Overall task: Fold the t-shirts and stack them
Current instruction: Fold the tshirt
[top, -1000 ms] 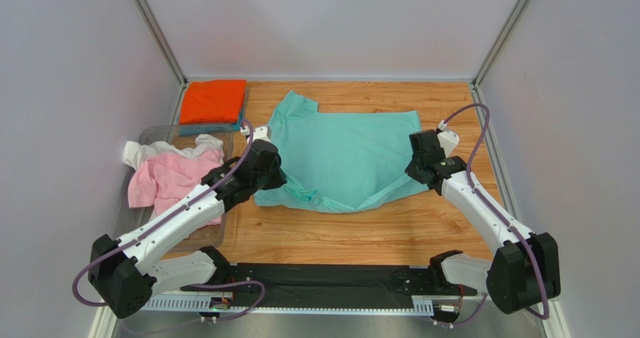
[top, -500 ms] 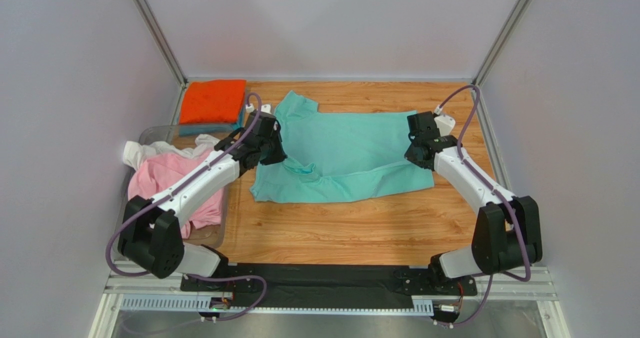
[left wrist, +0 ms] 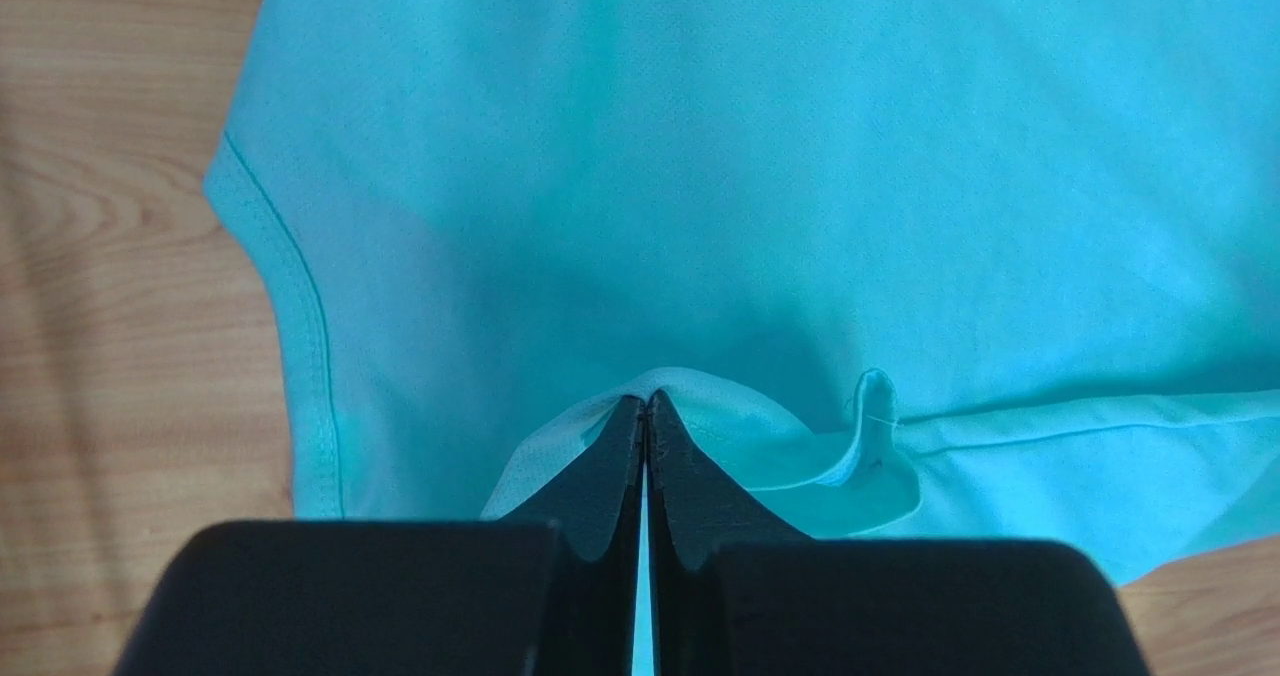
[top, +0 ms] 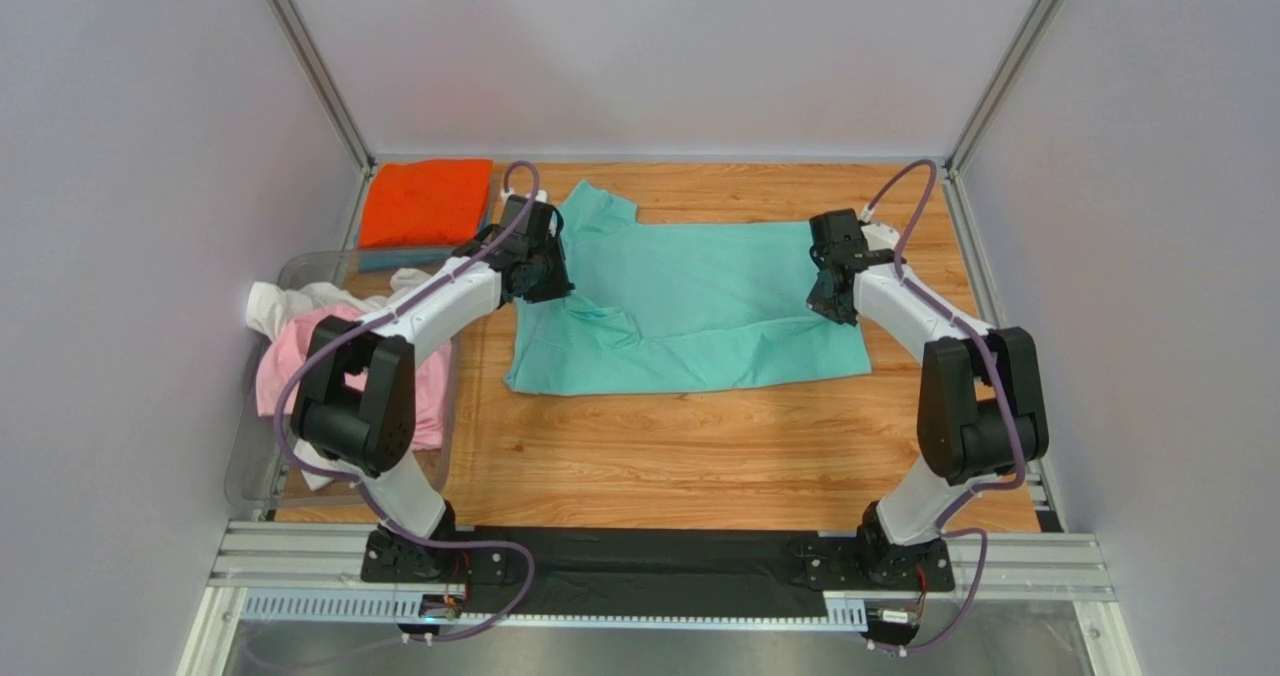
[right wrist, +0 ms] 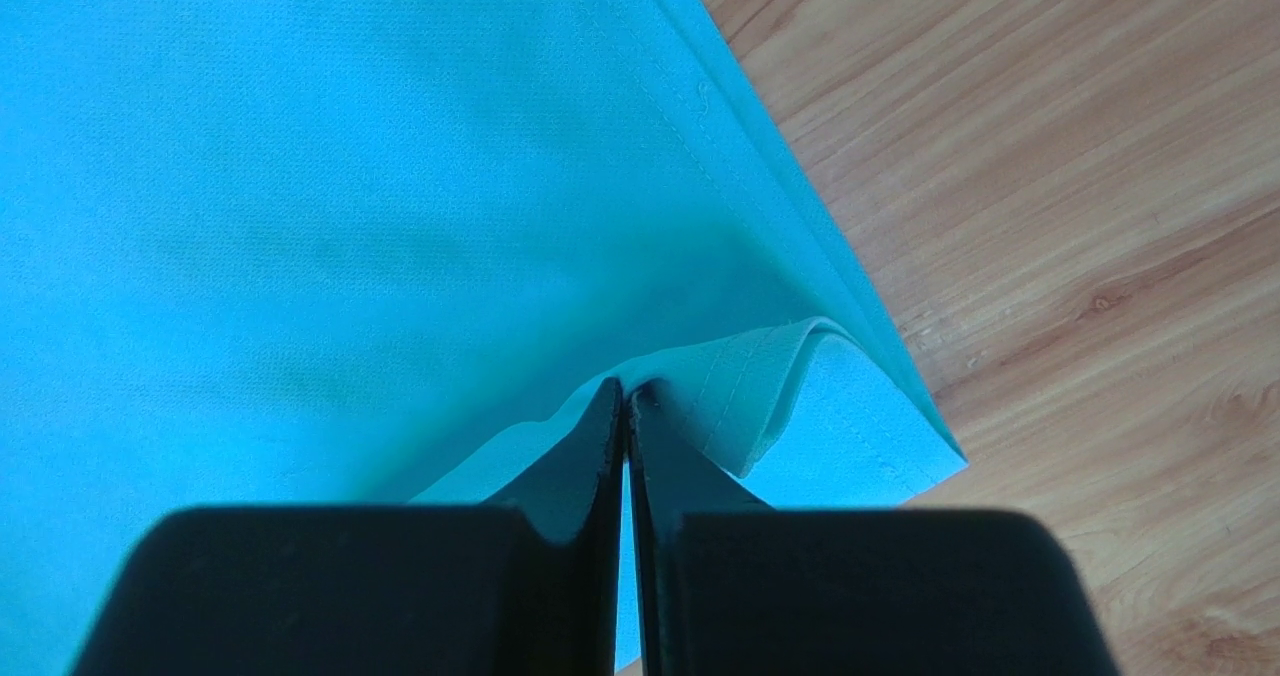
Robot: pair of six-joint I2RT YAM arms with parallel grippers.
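Left tool [left wrist: 645,399], right tool [right wrist: 625,388] tight on mint-green t-shirt [top: 691,294] edges; wooden table [top: 706,451] around.

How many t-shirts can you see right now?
5: mint-green shirt spread mid-table; orange shirt folded far left atop teal-blue shirt; pink shirt and white shirt crumpled in the left bin. More may hide underneath.
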